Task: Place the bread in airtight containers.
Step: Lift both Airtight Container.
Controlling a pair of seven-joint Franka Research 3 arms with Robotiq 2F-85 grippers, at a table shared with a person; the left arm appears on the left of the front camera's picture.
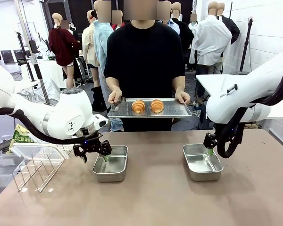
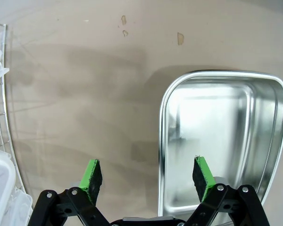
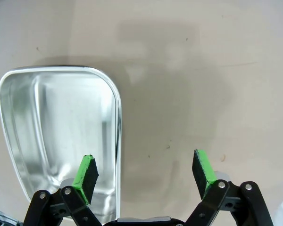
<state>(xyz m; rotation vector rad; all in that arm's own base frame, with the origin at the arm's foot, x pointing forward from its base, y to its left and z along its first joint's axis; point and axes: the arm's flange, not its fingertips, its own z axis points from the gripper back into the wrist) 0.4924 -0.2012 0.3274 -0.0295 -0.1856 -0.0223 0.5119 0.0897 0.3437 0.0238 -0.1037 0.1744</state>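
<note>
- The left gripper [image 1: 95, 157] [image 2: 146, 164] has its jaws spread wide and grips nothing.
- It hangs low over the left rim of the left container [image 1: 110, 177] [image 2: 217, 117]. In its wrist view one green pad [image 2: 203, 172] is above the steel floor and the other is above the bare table [image 1: 155, 202].
- The right gripper [image 1: 211, 150] [image 3: 144, 159] is likewise wide apart and holds nothing.
- It straddles a rim of the right container [image 1: 205, 176] [image 3: 56, 117], one pad [image 3: 85, 172] inside the rim line and the other out over the table.
- The bread — two croissants [image 1: 138, 106] [image 1: 157, 106] — lies well beyond both grippers, side by side on a flat metal tray [image 1: 174, 112].
- The person's hands [image 1: 115, 96] [image 1: 182, 97] hold that tray by its ends, above the table's far edge.
- A wire rack [image 1: 35, 169] stands just outside the left gripper, away from the containers.
</note>
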